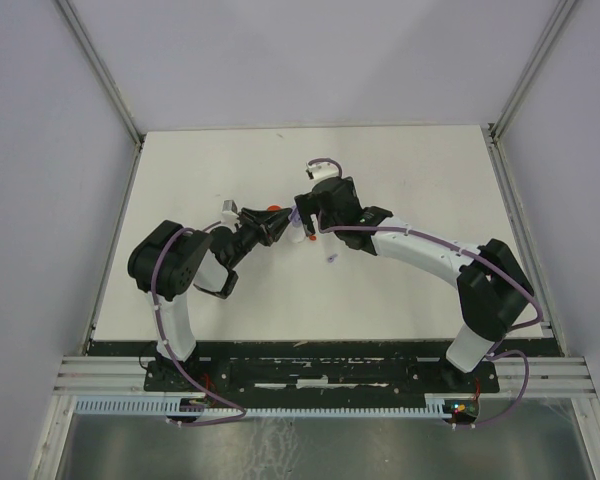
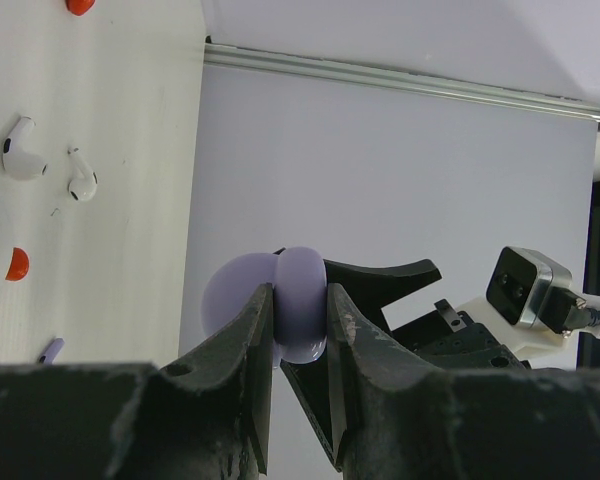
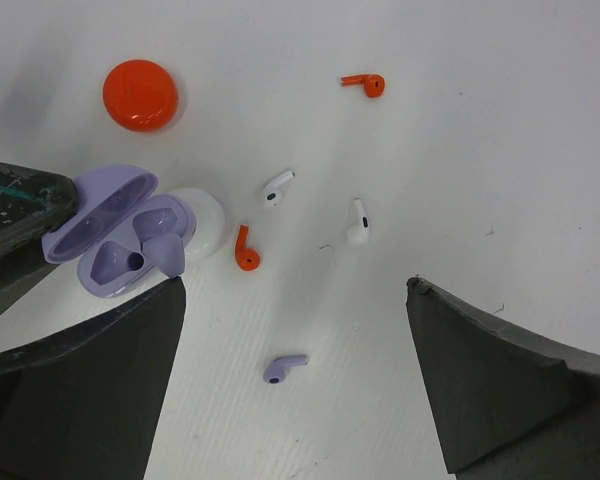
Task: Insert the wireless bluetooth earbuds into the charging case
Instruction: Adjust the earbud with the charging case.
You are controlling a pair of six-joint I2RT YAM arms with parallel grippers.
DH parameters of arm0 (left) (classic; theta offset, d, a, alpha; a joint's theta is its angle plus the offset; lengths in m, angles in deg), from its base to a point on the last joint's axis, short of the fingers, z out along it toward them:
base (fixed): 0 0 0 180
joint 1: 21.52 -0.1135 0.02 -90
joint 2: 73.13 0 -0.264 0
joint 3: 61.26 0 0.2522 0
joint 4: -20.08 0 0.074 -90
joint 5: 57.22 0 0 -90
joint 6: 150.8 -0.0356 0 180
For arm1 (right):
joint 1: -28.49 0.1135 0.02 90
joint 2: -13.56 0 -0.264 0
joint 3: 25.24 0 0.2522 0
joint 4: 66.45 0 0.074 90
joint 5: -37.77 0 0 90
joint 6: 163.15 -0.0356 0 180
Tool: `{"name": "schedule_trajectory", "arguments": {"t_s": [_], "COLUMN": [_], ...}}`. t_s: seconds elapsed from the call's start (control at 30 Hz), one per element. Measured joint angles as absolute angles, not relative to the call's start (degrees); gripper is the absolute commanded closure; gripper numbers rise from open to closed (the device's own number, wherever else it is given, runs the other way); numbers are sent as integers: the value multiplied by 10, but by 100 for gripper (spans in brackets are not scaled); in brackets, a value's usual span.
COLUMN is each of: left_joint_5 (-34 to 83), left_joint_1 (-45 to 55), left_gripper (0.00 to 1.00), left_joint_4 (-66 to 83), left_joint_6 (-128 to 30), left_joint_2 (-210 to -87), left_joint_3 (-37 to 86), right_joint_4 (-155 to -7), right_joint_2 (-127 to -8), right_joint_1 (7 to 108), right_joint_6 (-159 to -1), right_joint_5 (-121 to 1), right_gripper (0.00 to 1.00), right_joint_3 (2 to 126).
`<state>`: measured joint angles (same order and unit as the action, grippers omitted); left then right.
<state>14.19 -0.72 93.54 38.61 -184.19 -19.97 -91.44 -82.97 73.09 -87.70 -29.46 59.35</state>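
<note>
At the left edge of the right wrist view, the open lavender clamshell charging case [image 3: 110, 225] is clenched between the left fingers [image 2: 245, 350]. A second lavender bud [image 3: 162, 252] seems to sit in one of its wells. The right fingers [image 3: 500, 380] are spread wide, grasping nothing. The loose lavender plastic earbud [image 3: 283, 370] lies on the white table [image 3: 500, 150] at lower centre. Best to descend straight onto it, pinch across its stem, stay clear of the small red earbud [image 3: 245, 250] nearby, and hold the case steady.
</note>
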Motion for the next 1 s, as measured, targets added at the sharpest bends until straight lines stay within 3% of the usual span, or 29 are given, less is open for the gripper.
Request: {"name": "schedule_trajectory", "arguments": {"t_s": [1.0], "left_joint_5": [142], "left_joint_1": [-7], "left_gripper": [97], "left_joint_4": [935], "left_joint_6": [386], "left_joint_2": [-1842], "left_joint_3": [-200], "right_joint_4": [-910], "right_joint_2": [-859], "right_joint_1": [715], "right_joint_6": [-879], "right_joint_5": [-295], "right_gripper": [0], "right_joint_3": [611]}}
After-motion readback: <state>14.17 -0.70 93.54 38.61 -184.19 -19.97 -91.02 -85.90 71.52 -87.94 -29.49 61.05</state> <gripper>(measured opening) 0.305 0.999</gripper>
